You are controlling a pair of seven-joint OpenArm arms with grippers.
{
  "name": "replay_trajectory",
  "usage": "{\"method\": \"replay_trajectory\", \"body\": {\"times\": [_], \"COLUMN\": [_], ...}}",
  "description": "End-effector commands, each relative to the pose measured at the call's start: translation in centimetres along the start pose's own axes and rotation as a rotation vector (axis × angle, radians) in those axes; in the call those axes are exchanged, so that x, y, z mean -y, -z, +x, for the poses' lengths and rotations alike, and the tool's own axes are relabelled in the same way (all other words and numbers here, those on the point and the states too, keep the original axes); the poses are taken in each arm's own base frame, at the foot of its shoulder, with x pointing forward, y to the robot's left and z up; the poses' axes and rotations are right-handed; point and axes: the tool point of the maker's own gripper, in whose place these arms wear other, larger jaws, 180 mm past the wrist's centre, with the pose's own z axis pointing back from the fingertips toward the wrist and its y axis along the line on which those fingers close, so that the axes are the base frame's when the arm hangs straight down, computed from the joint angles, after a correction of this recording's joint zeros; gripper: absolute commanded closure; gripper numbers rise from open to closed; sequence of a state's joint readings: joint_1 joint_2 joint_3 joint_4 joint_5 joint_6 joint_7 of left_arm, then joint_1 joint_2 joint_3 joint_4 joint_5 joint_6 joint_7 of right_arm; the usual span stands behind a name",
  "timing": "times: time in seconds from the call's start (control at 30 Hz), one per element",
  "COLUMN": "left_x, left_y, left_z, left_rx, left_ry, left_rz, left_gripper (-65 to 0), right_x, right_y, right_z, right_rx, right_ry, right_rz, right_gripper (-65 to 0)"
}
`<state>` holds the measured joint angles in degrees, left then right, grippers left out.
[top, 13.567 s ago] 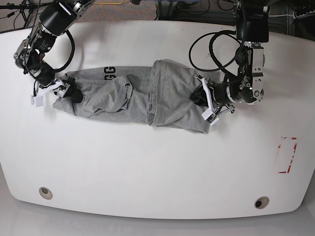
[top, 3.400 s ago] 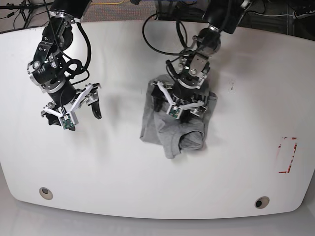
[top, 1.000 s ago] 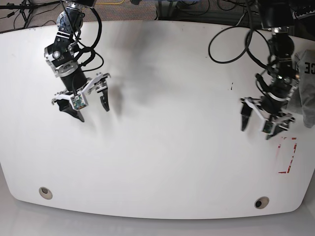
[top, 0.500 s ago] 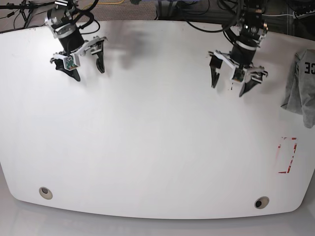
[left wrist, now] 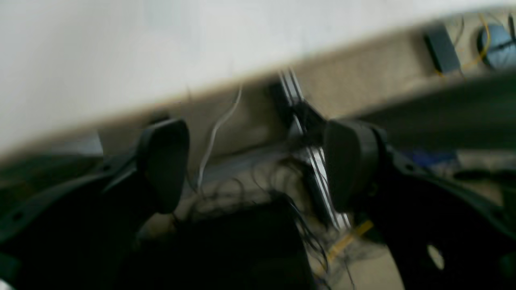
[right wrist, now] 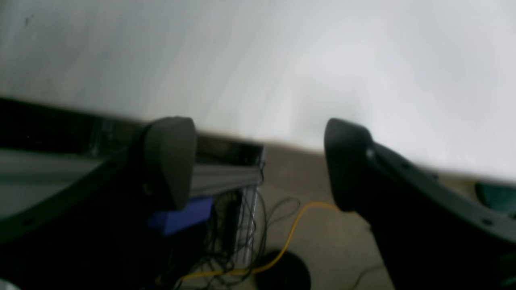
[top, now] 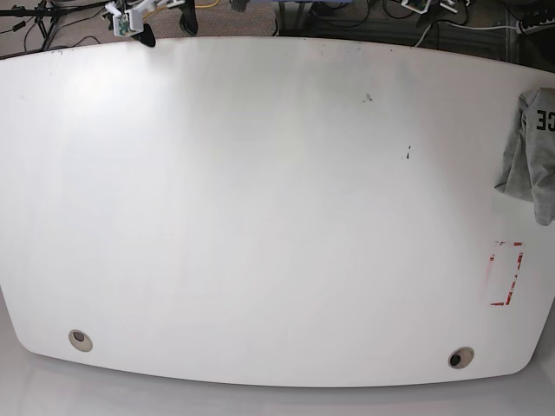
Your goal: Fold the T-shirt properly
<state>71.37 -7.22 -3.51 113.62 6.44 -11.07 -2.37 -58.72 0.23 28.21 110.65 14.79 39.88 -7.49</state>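
The heather-grey T-shirt (top: 527, 156) lies bunched at the table's right edge, with black letters showing near its top and part of it cut off by the frame. My right gripper (top: 167, 30) is open and empty at the table's far left edge, far from the shirt. In the right wrist view it (right wrist: 258, 161) hangs over the table's edge with floor and cables below. My left gripper (left wrist: 258, 165) is open and empty, also past the far table edge. In the base view only small white bits of it show at the top.
The white table (top: 260, 217) has a red marked rectangle (top: 506, 273) near the right front, below the shirt. Two round holes (top: 80, 340) (top: 460, 357) sit near the front edge. Cables and a rail lie on the floor behind the table (left wrist: 314, 169).
Both arms have pulled back from over the table to its far edge. The T-shirt has stayed at the right edge since half a second ago.
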Motion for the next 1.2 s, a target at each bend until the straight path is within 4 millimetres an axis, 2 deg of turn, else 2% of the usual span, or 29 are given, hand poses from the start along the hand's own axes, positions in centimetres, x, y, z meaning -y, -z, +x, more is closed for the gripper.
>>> {"method": "replay_trajectory", "body": {"times": [0.0,0.07,0.17,0.27,0.3,0.37,0.43,0.6,0.77,1.0,1.17], "left_x": [1.8,2.0,2.3,1.9,1.7,1.4,1.2,0.8,0.3,-0.8,-1.6], "left_y": [-1.2,-1.4,-1.6,-0.2,0.1,1.3,2.0,4.0,6.0,8.9,10.6], "left_z": [-1.6,-3.0,-7.0,-9.9,-10.3,-13.2,-15.0,-16.7,-17.5,-20.4,-22.4], "left_rx": [-0.038,-0.076,-0.174,-0.225,-0.232,-0.29,-0.328,-0.362,-0.378,-0.456,-0.524], "left_ry": [-0.034,-0.036,-0.054,-0.067,-0.068,-0.084,-0.096,-0.11,-0.125,-0.163,-0.194], "left_rz": [-0.043,-0.049,-0.056,-0.048,-0.044,-0.038,-0.034,-0.03,-0.019,0.0,0.009], "left_gripper": [-44.0,-42.5,-42.1,-41.8,-41.8,-41.5,-41.5,-41.5,-41.5,-41.5,-41.4], "right_x": [-0.3,-0.6,-0.4,0.4,0.6,1.9,2.8,3.3,3.2,2.6,1.1], "right_y": [-2.5,-3.3,-4.2,-4.7,-4.7,-4.0,-3.3,-1.1,0.5,3.5,5.6], "right_z": [-1.2,-2.6,-5.2,-8.4,-8.8,-11.0,-13.0,-16.8,-19.7,-21.6,-22.9], "right_rx": [-0.026,-0.064,-0.124,-0.168,-0.17,-0.178,-0.217,-0.31,-0.391,-0.444,-0.49], "right_ry": [0.051,0.078,0.125,0.194,0.205,0.247,0.249,0.253,0.262,0.28,0.292], "right_rz": [-0.002,-0.003,-0.018,-0.049,-0.054,-0.081,-0.091,-0.093,-0.081,-0.058,-0.023], "right_gripper": [-46.6,-46.6,-46.6,-46.6,-46.6,-46.6,-46.6,-46.6,-46.6,-46.6,-46.6]}}
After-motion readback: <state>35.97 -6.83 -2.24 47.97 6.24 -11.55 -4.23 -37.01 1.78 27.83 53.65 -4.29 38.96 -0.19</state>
